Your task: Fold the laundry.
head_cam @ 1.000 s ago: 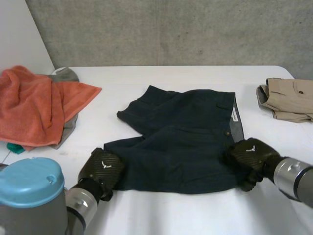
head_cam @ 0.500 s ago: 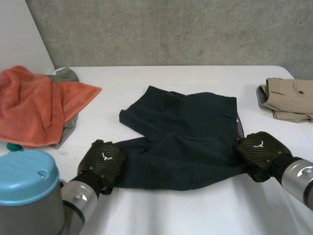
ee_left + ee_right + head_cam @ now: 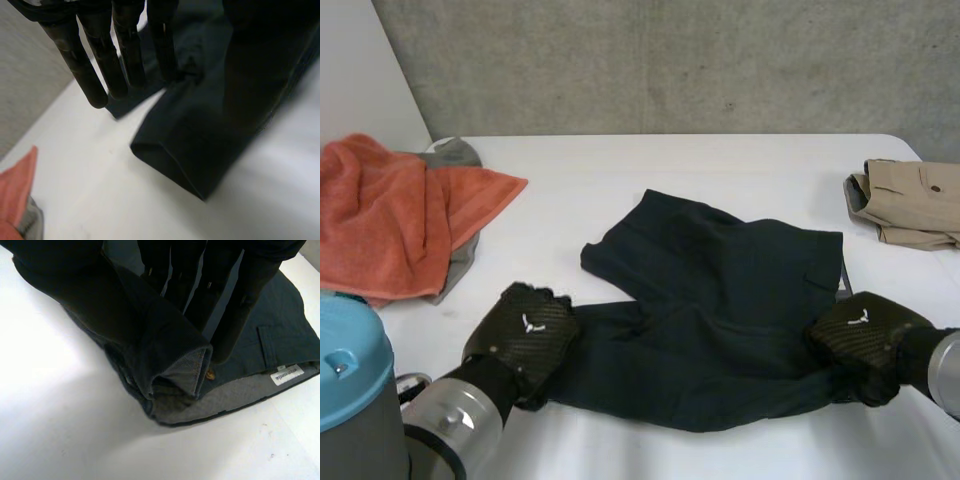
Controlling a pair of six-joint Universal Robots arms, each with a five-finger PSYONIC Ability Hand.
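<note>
Dark navy shorts (image 3: 720,300) lie rumpled in the middle of the white table (image 3: 650,450). My left hand (image 3: 525,335) rests at the near leg's hem. In the left wrist view its fingers (image 3: 95,65) are straight above the table beside the folded leg end (image 3: 190,150); nothing is pinched between them. My right hand (image 3: 865,335) is at the waistband end. In the right wrist view its fingers (image 3: 225,300) and thumb (image 3: 75,290) pinch a raised fold of the waistband (image 3: 175,365), showing the grey lining, a button and a white label (image 3: 287,374).
An orange towel (image 3: 380,215) lies over a grey cloth (image 3: 455,155) at the far left; one of its corners (image 3: 15,185) shows at the left edge of the left wrist view. Folded beige shorts (image 3: 915,200) sit at the table's right edge. Bare table runs along the front edge.
The shorts have been dragged to the right and nearer me, bunching up. My right hand moved nearer with the waistband; my left stayed at the leg hem.
</note>
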